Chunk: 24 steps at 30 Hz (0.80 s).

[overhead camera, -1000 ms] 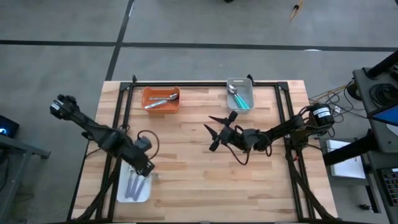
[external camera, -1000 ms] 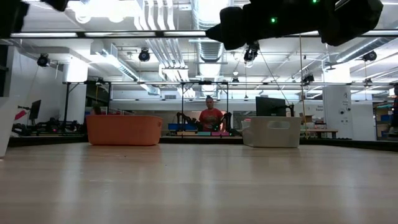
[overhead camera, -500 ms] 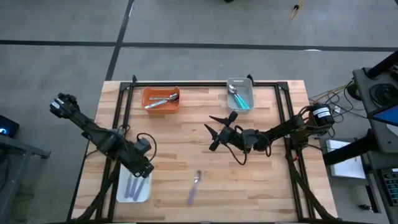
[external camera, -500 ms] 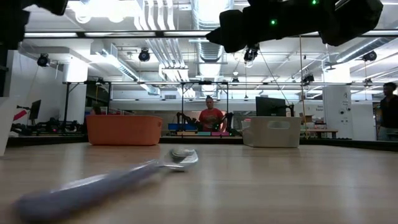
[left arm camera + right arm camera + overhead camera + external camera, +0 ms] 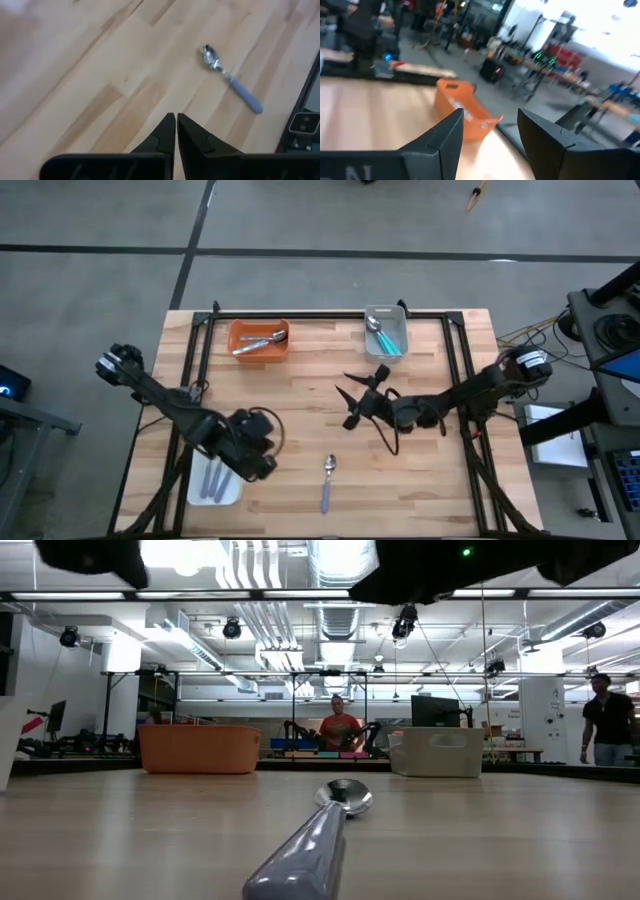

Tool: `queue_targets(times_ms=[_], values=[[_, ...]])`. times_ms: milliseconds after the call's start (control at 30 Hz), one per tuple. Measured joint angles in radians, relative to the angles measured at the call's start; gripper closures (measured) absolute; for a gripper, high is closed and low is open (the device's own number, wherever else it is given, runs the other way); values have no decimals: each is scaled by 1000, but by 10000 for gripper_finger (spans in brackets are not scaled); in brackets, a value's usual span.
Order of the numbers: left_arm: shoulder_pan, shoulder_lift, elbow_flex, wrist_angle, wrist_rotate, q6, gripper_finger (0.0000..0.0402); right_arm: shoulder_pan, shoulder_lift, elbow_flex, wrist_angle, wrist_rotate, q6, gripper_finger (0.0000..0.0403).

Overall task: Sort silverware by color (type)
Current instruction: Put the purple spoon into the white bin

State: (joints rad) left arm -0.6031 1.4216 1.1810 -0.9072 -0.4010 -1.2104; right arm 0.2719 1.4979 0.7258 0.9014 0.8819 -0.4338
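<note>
Risk: lavender-handled metal spoon point(image 5: 327, 482) lies loose near worktop's front edge; closed, empty left gripper point(image 5: 258, 463) could nudge it off. Right gripper point(image 5: 357, 402) open, empty, mid-worktop.

orange tray point(image 5: 259, 340), grey tray point(image 5: 386, 330), white tray point(image 5: 214, 484)

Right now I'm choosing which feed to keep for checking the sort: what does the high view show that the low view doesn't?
Only the high view shows the white tray's lavender spoons, the trays' contents, and both pincers: left pincer shut, right pincer open. Only the low view shows a seated person in the room beyond. Both show the loose spoon, orange tray and grey tray.
</note>
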Motion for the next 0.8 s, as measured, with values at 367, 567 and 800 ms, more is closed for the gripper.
queue_targets(times_ms=[367, 567, 800], values=[[6, 360, 351, -1, -30, 15, 402, 85, -274, 0, -761, -117, 596, 252], [1, 572, 542, -8, -28, -55, 402, 137, -416, 0, -999, -157, 780, 272], [-5, 763, 775, -126, -27, -93, 402, 275, -499, -18, -1021, -102, 801, 298]])
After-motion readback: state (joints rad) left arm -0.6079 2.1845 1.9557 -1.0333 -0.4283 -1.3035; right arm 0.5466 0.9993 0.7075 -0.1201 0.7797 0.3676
